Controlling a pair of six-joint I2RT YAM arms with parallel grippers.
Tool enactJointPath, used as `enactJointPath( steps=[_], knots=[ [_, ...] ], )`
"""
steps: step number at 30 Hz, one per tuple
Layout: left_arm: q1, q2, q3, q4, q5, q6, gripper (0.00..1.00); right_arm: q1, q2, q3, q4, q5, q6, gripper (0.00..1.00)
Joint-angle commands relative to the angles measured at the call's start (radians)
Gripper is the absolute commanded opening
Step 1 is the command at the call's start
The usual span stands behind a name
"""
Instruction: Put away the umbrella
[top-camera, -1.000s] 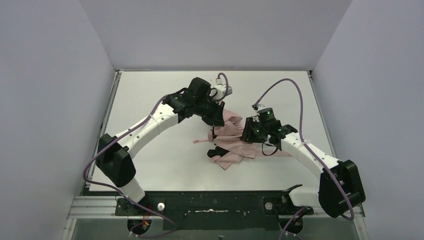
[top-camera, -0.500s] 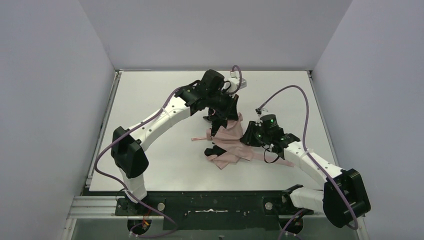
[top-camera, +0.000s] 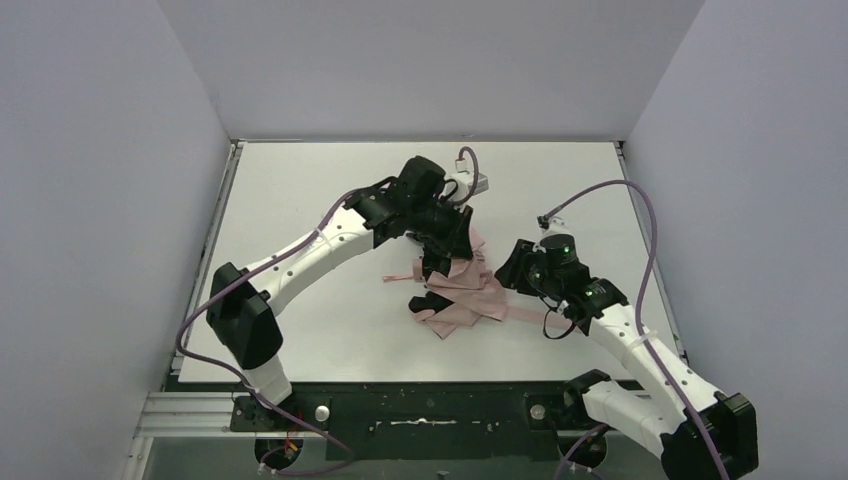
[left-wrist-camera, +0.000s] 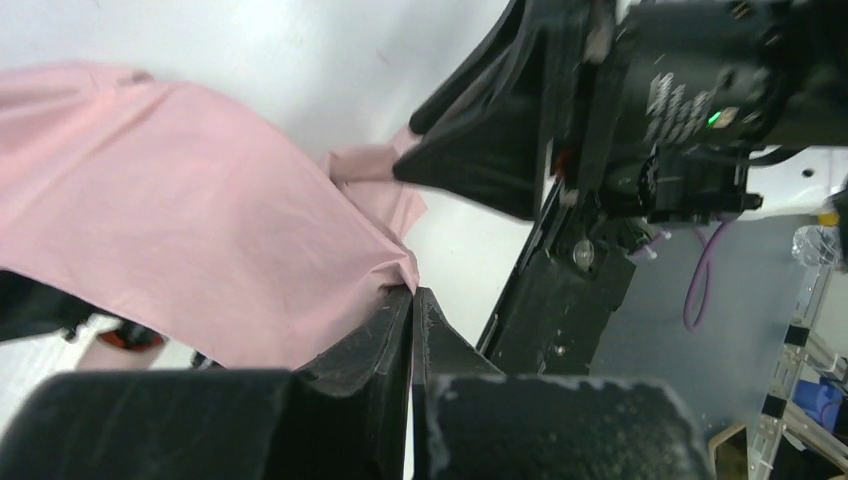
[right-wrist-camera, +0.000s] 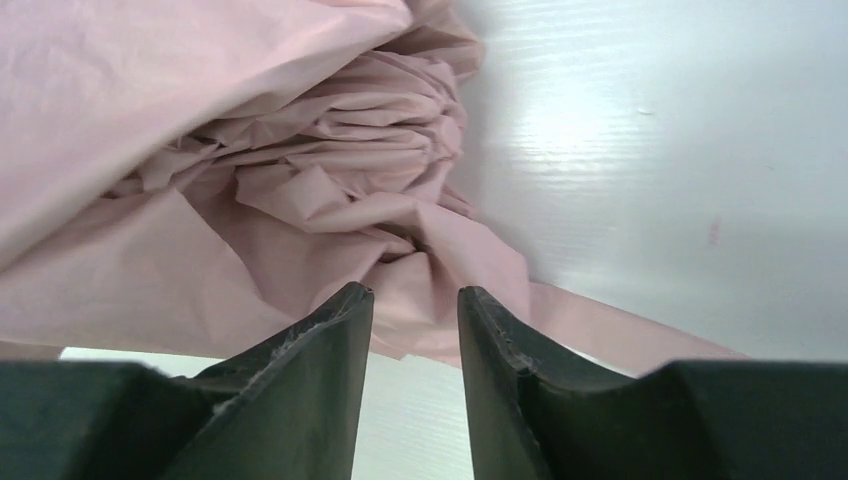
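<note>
The umbrella (top-camera: 465, 298) lies collapsed but unrolled, a crumpled pink heap near the middle of the white tabletop (top-camera: 300, 185), between the two tools. The left tool (top-camera: 443, 258) is held high above the far side of the heap. In its wrist view the left tool (left-wrist-camera: 411, 293) is clenched, fingers pressed together with no gap, and it pinches an edge of the fabric at its very tips. From that pinch a smooth pink sheet (left-wrist-camera: 190, 260) spreads away to the tool's left. The black body of the right arm (left-wrist-camera: 690, 110), a green light on it, stands close ahead and to the right. The right tool (top-camera: 512, 272) sits at the heap's other side, pointing into it. In its wrist view the right tool (right-wrist-camera: 414, 300) is released: its two fingers (right-wrist-camera: 335, 330) stand apart with a narrow gap. A tight bunch of creased fabric (right-wrist-camera: 340, 190) lies directly ahead of the tips. Whether the fingers touch the cloth cannot be told. A flat pink strip (right-wrist-camera: 640, 335) runs out to the right of this tool across the bare tabletop. Black ribs (top-camera: 430, 302) show at the near left edge of the heap.
</note>
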Motion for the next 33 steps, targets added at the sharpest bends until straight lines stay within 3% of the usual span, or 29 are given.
enactJointPath(
  steps=[1, 10, 19, 33],
  knots=[
    [-0.01, -0.078, -0.107, 0.087, -0.041, -0.035, 0.0, -0.015, -0.069, 0.059, -0.145, 0.1, 0.014, 0.4],
    [-0.051, -0.095, -0.286, 0.183, -0.045, -0.094, 0.07, -0.019, -0.111, 0.065, -0.193, 0.118, 0.018, 0.48],
    [-0.058, -0.172, -0.433, 0.21, -0.083, -0.117, 0.39, -0.02, -0.045, 0.164, -0.21, 0.073, -0.078, 0.54],
    [0.023, -0.351, -0.51, 0.179, -0.118, -0.105, 0.51, -0.024, 0.148, 0.391, -0.198, -0.032, -0.303, 0.78]
  ],
)
